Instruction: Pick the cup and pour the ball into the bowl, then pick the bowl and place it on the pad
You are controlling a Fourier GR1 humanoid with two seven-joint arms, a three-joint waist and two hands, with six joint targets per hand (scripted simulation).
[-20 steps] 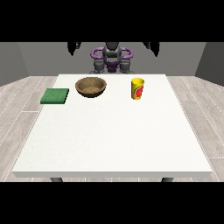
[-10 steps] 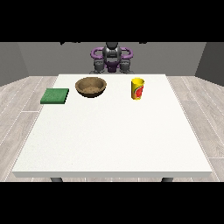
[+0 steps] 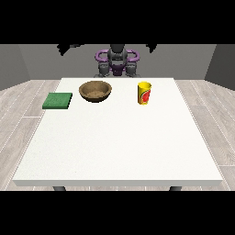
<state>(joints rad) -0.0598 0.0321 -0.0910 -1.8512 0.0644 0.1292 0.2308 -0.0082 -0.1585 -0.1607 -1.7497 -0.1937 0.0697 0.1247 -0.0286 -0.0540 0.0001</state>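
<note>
Moved: both hands have come down since a second ago, cup, bowl, pad unmoved | hands: dark shapes (image 3: 69, 47) and (image 3: 150, 46) high behind the robot, fingers unreadable | cup (image 3: 144, 93): upright, right of bowl (image 3: 95, 91), pad (image 3: 58, 100) left of bowl, all on surface (image 3: 119, 147) | handling: likely light, rigid, smooth; grasp mid-wall.

Even, bright overhead light floods the large white table (image 3: 119, 147); faint soft shadows hug the brown wooden bowl (image 3: 95, 91) and yellow cup (image 3: 144, 93). No glare.
</note>
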